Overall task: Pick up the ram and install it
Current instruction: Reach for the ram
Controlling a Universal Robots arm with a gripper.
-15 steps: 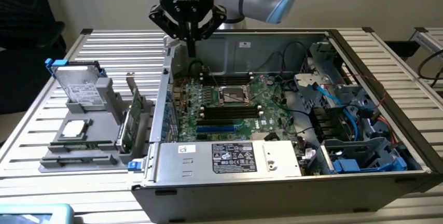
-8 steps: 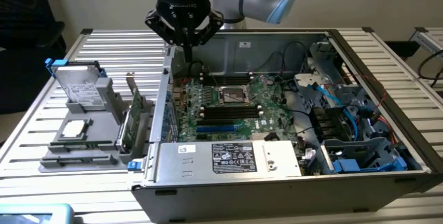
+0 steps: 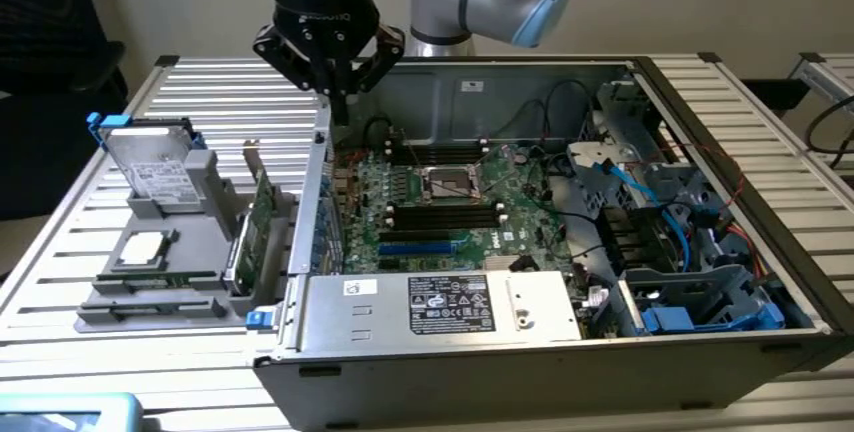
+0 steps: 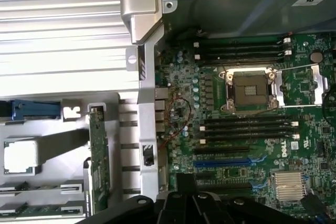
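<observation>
Currently my gripper is closed with nothing between the fingers. It hangs pointing down over the computer case, above that case's wall on the exterior view's left. Task not started by my read: no ram in hand.

Inside the case, the motherboard faces up, because the case lies on its side with the cover off, giving me top-down access. The long black memory slots run on either side of the CPU socket. They are all empty.

Outside the case, just beside that same wall, a gray parts holder sits on the slatted table. The wider expansion card stands on edge in it, closest to the case; not my target.

Farther from the case, the ram lies in a holder groove, a thin green strip. Probably kept on edge like that so its long top edge is free to pinch. A second similar strip sits one groove over. The hard drive stands at the holder's far end, propped upright.
</observation>
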